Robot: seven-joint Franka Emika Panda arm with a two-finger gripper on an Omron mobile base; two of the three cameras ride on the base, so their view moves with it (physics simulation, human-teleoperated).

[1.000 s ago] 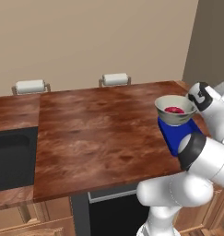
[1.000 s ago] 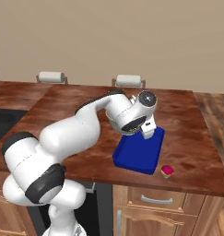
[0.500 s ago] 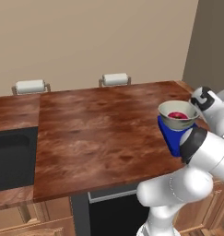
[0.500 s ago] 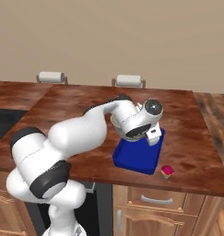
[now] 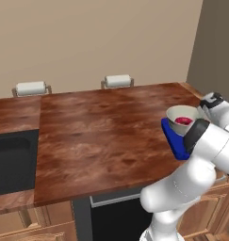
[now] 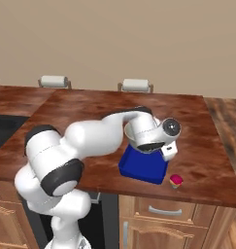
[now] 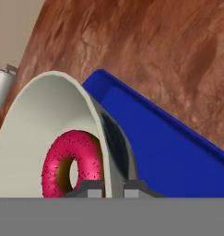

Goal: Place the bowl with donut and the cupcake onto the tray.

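Item: bowl (image 5: 181, 119) with donut (image 7: 72, 163), carried rightward since a second ago; my gripper (image 7: 114, 188) pinches its rim, tray (image 7: 178, 152) directly beneath it.

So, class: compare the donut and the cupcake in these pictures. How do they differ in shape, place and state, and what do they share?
The donut is a ring with a hole; the cupcake is a small solid mound on a light base. The donut lies inside the bowl, gripped at its rim by the shut gripper above the tray; the cupcake stands alone on the counter beside the tray. Both have pink tops.
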